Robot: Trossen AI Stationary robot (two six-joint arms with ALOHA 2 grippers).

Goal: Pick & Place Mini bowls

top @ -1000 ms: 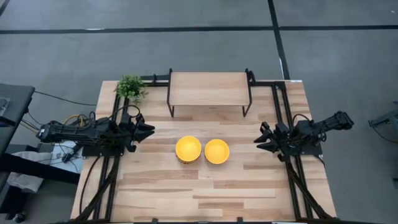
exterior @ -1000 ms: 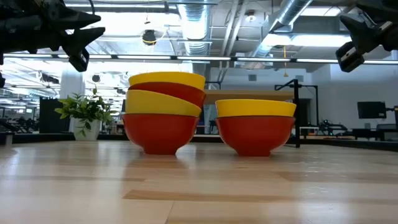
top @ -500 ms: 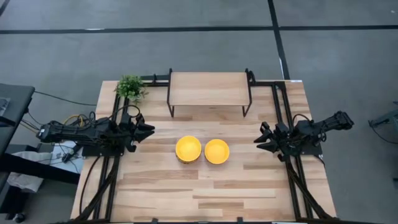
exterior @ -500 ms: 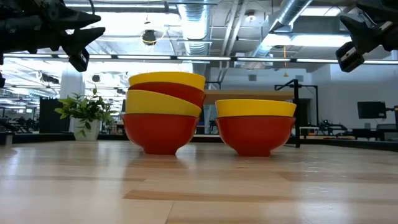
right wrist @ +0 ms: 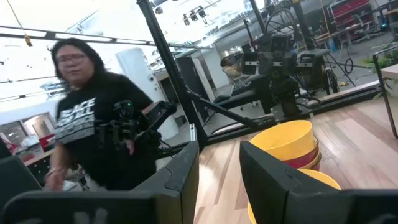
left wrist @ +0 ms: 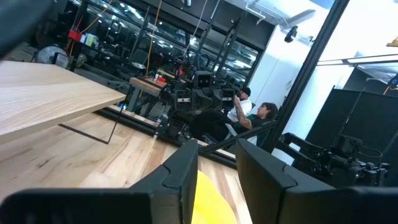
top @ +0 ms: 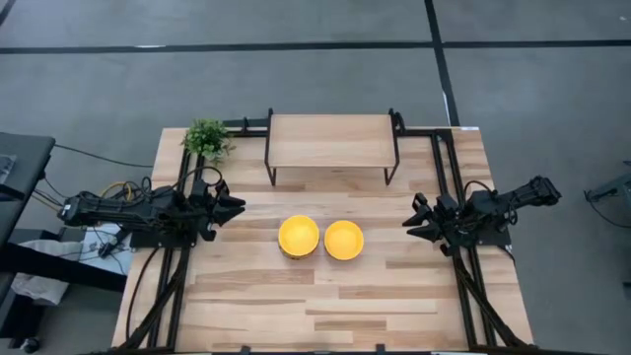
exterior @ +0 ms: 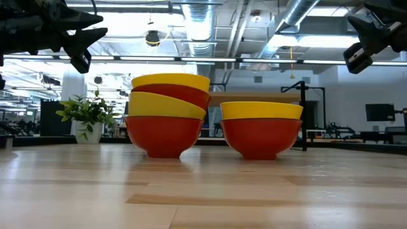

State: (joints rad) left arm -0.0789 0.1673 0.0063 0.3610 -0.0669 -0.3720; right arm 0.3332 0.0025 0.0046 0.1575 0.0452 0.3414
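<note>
The mini bowls are yellow inside and red outside, standing near the table's middle. A nested stack (top: pixel 299 237) (exterior: pixel 167 114) stands on its base, its upper bowl tilted. A single bowl (top: pixel 344 240) (exterior: pixel 261 129) stands just right of it. My left gripper (top: pixel 240 207) (left wrist: pixel 217 180) hovers open above the table, left of the stack and pointing at it. My right gripper (top: pixel 406 224) (right wrist: pixel 221 177) hovers open right of the single bowl, pointing at it. Both show high up in the low view, the left gripper (exterior: pixel 81 48) and the right gripper (exterior: pixel 358 56).
A wooden shelf on black legs (top: pixel 331 141) stands at the table's far side, behind the bowls. A small green plant (top: pixel 206 138) sits at the far left corner. Black rails (top: pixel 461 286) run along both sides. A person (right wrist: pixel 93 137) stands beyond the table's near left corner.
</note>
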